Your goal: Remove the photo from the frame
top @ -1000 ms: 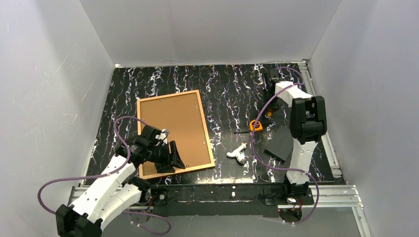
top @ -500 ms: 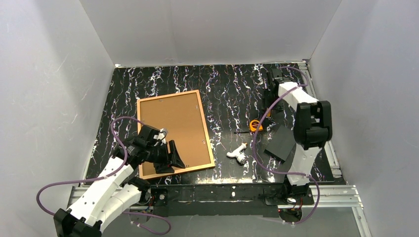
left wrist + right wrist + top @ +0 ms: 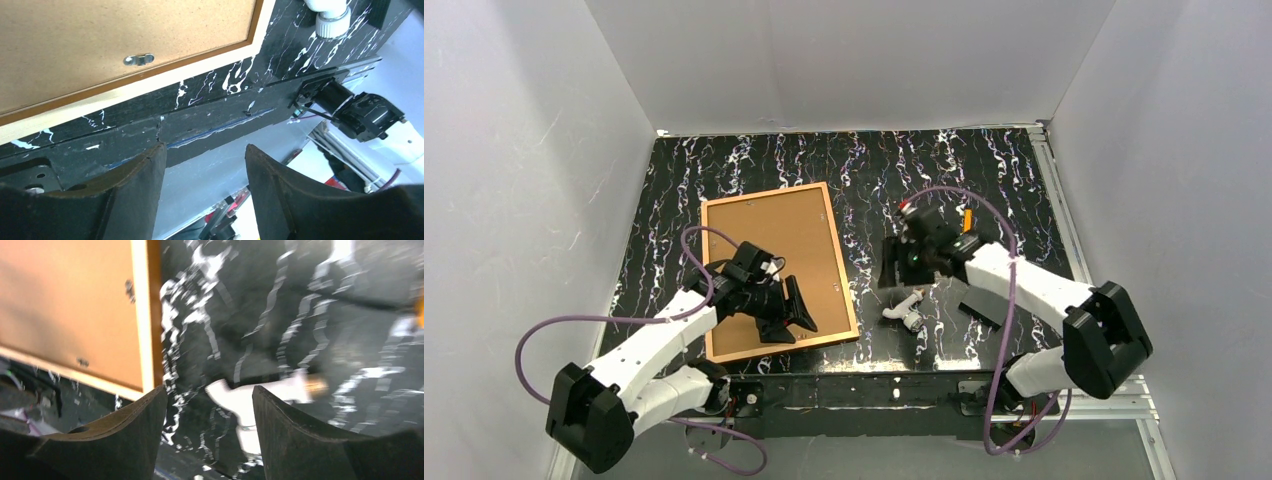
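The frame (image 3: 769, 255) lies face down left of the middle, its tan cork back up and its reddish wood rim around it. The photo is hidden under the back board. My left gripper (image 3: 794, 318) is open and empty over the frame's near right corner. In the left wrist view (image 3: 205, 165) it looks past the frame's near edge (image 3: 150, 75), and a metal clip (image 3: 139, 59) shows on the board. My right gripper (image 3: 890, 272) is open and empty above the table just right of the frame. Its blurred wrist view (image 3: 207, 410) shows the frame's corner (image 3: 142, 340) at left.
A white pipe-like piece (image 3: 905, 308) lies near the frame's right side, under my right gripper in the right wrist view (image 3: 250, 400). A dark grey flat panel (image 3: 984, 308) and a small orange thing (image 3: 967, 220) lie at right. White walls enclose the table (image 3: 864, 170).
My right arm swung from the far right corner to the middle, beside the frame. My left gripper moved a little right along the frame's near corner. The frame has not moved.
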Available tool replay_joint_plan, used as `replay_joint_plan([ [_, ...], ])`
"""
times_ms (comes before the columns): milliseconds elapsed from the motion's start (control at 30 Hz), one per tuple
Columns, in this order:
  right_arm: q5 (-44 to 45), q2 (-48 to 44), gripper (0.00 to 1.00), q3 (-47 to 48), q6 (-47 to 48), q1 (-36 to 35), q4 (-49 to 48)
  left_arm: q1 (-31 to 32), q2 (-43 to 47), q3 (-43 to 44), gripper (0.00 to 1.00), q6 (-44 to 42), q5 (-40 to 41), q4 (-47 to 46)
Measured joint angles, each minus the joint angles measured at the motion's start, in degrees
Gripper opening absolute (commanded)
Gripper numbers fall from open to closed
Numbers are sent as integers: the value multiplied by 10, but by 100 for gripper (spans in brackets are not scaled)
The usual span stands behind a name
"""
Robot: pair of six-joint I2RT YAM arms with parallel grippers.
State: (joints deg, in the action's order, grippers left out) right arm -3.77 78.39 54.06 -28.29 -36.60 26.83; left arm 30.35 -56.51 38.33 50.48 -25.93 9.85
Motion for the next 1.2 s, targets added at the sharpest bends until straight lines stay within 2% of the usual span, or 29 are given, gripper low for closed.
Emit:
replay_joint_plan([
  [167,-36,40,65,-31,-57,-106,-62,46,-7,0,62,32,34,-24],
  [300,-38,74,57,-31,-80,-170,-113,55,6,0,63,54,64,-24],
  [367,-37,83,54,-33,-89,-182,-130,56,9,0,62,62,75,-23],
  [633,-15,119,53,-37,-93,-191,-154,56,4,5,62,74,99,-5],
  [700,-10,130,51,-37,-94,-195,-158,56,-3,12,62,74,102,0],
  [867,-3,149,34,-40,-94,-201,-172,56,-31,41,64,75,110,17],
  [1067,5,147,2,-43,-99,-207,-179,56,-84,108,65,74,132,48],
  [1200,18,142,1,-43,-105,-212,-174,56,-137,162,66,65,151,68],
])
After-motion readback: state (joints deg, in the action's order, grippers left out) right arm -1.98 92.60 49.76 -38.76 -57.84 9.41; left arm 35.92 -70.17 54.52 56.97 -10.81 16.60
